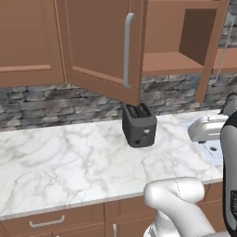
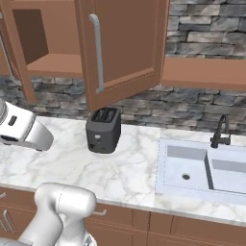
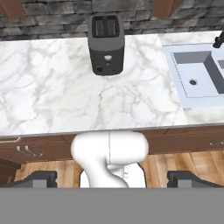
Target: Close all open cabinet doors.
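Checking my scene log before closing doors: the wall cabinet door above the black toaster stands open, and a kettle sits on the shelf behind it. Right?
Not quite. The cabinet door does stand open above the toaster, but the shelf behind it is bare in the left base view; the right base view shows the same. No kettle.

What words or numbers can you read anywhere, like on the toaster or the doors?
None: no words, numbers or signs can be read anywhere.
The toaster front has small round knobs but no label.
The open cabinet door is plain wood with a silver handle.
The sink and the counter carry no writing.
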